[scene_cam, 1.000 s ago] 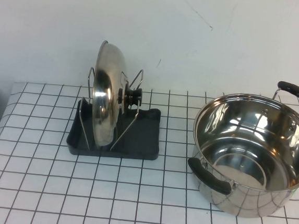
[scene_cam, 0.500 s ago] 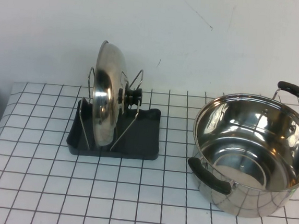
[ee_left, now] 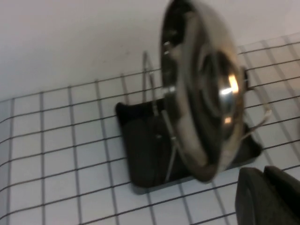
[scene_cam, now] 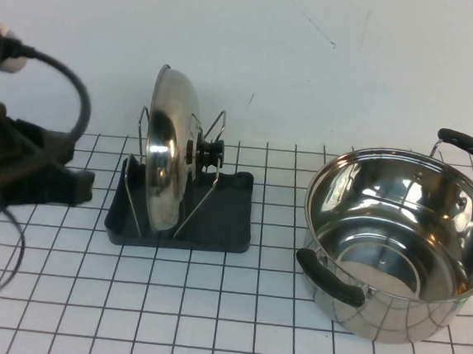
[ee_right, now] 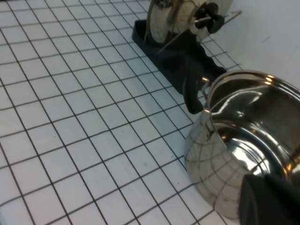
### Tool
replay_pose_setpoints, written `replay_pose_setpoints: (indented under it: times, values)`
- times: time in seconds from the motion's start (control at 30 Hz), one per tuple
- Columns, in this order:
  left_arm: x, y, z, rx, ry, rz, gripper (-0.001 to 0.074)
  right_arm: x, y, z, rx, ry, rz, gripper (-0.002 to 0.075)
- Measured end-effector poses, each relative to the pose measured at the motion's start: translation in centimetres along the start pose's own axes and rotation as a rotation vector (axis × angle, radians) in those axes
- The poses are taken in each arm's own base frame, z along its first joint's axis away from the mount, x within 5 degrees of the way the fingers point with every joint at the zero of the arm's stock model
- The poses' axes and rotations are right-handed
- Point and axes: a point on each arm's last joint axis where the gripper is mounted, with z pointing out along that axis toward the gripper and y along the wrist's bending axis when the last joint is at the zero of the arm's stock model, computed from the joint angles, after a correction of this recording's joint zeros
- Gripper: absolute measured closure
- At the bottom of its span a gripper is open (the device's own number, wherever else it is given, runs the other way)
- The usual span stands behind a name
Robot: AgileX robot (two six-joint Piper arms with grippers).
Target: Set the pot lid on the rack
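The pot lid (scene_cam: 165,158) stands on edge in the wire loops of the dark grey rack (scene_cam: 216,217), its black knob (scene_cam: 212,152) facing right. My left gripper (scene_cam: 82,187) is at the table's left, just left of the rack, shut and empty. In the left wrist view the lid (ee_left: 206,89) and rack (ee_left: 143,150) lie ahead of the left gripper (ee_left: 263,173). My right gripper (ee_right: 265,187) is out of the high view; in its wrist view it hangs shut and empty over the pot's near side, with lid (ee_right: 164,21) and rack (ee_right: 183,65) beyond.
A deep steel pot (scene_cam: 397,241) with two black handles stands at the right of the checked tablecloth; it also shows in the right wrist view (ee_right: 234,140). A white wall rises behind the table. A black cable (scene_cam: 70,88) arcs over the left arm.
My left arm has come into the high view from the left and now reaches toward the rack. The lid, rack and pot have not moved.
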Motion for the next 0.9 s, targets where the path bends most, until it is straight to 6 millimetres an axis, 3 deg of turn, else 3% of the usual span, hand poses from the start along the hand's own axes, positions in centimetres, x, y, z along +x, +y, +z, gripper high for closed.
replay_pose_setpoints:
  times: [0.2,0.4,0.57,0.9]
  values:
    - [3.5,-1.6,-2.8,0.147,-0.100,0.028,0.0736,2.9,1.2,2.6,-0.019,0.003,-0.006,0.0727]
    - [7.9,-1.6,-4.6,0.250,-0.161,0.051,0.0736,5.8,2.5,4.1,-0.050,0.024,0.012,0.0727]
    - [10.5,-1.2,-5.1,0.281,-0.185,0.060,0.0736,5.9,2.6,4.1,-0.055,0.003,0.026,0.0727]
    - [11.9,-1.0,-4.6,0.277,-0.161,0.064,0.0736,5.8,2.8,4.1,-0.071,-0.005,0.051,0.0727]
